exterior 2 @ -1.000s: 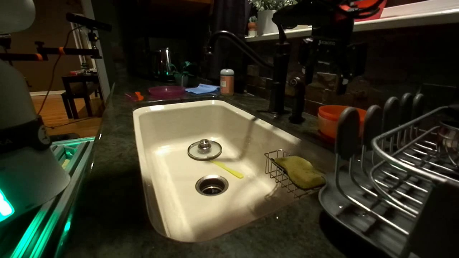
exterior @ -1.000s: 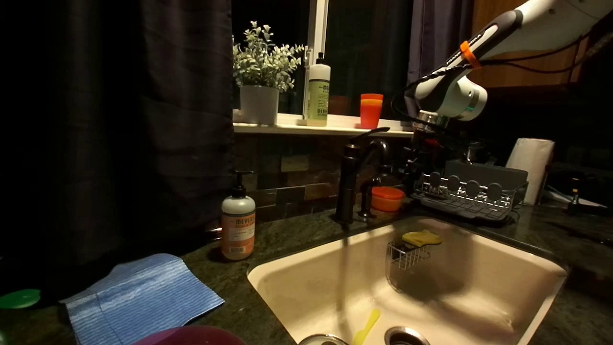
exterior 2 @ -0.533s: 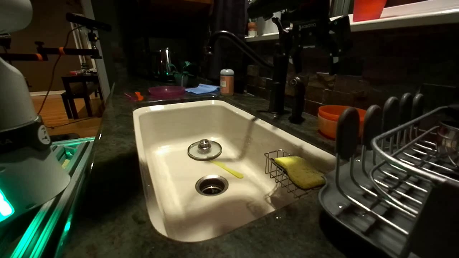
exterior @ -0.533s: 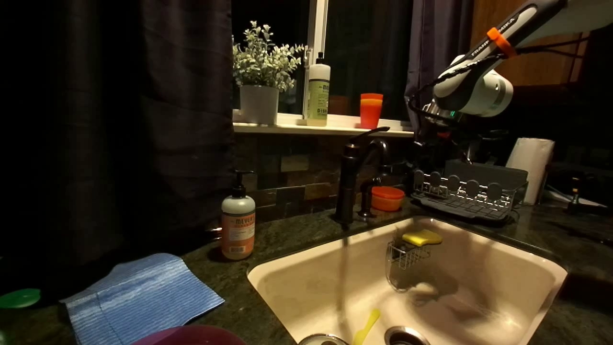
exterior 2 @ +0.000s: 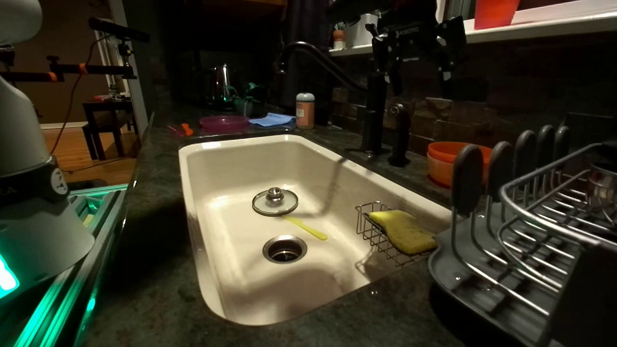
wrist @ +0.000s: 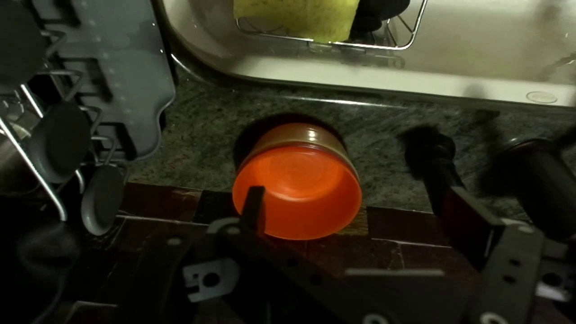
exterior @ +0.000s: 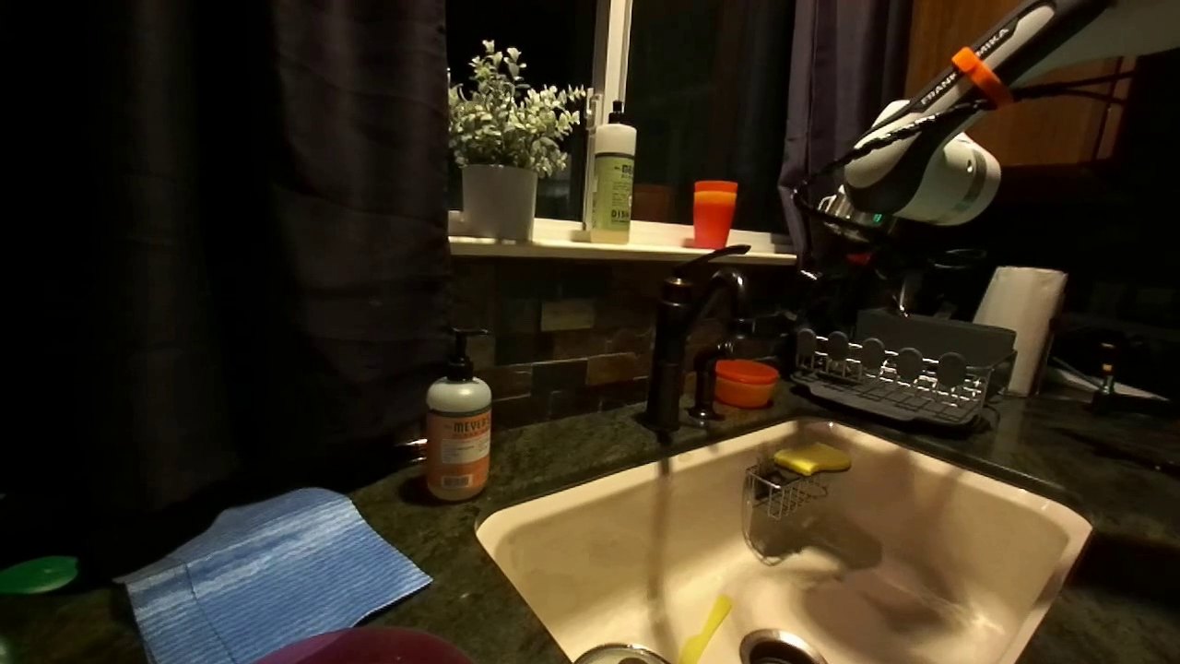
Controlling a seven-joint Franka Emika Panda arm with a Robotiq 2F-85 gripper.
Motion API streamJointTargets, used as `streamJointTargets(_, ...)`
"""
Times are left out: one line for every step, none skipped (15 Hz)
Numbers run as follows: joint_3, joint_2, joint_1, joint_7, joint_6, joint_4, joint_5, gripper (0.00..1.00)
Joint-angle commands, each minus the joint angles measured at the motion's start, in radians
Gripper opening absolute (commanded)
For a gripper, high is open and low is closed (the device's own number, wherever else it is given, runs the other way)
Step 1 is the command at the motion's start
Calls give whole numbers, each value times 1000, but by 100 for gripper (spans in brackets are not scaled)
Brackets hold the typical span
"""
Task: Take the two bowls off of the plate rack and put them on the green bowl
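In both exterior views an orange bowl (exterior: pixel 745 371) (exterior 2: pixel 458 150) sits on the counter between the faucet and the plate rack (exterior: pixel 899 392) (exterior 2: pixel 462 265). The orange bowl (wrist: pixel 306 180) rests on a lower bowl (wrist: pixel 297 132), whose wall looks yellowish-tan in the wrist view; whether it is the green bowl I cannot tell. No bowl shows in the visible part of the rack. My gripper (exterior 2: pixel 420 83) hangs above the counter, high over the stack and apart from it. Its jaws (wrist: pixel 358 192) stand wide with nothing between them; one finger overlaps the orange bowl in the wrist view.
The faucet (exterior 2: pixel 378 101) rises close to the gripper. A yellow sponge (exterior 2: pixel 402 231) lies in a wire caddy on the sink (exterior 2: pixel 226 168) wall. An orange cup (exterior: pixel 713 214) stands on the sill. A glass lid (exterior 2: pixel 274 202) lies in the sink. A green disc (exterior: pixel 39 574) lies left.
My gripper has risen away from the stacked bowls and shifted back from the wall, most of it in the first half second. The orange bowl has stayed in place. The jaws have remained wide.
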State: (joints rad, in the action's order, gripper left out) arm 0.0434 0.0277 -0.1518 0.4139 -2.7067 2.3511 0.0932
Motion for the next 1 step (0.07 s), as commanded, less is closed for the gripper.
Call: streamJointTargets(24,0,25,-5,1,0,-5,100)
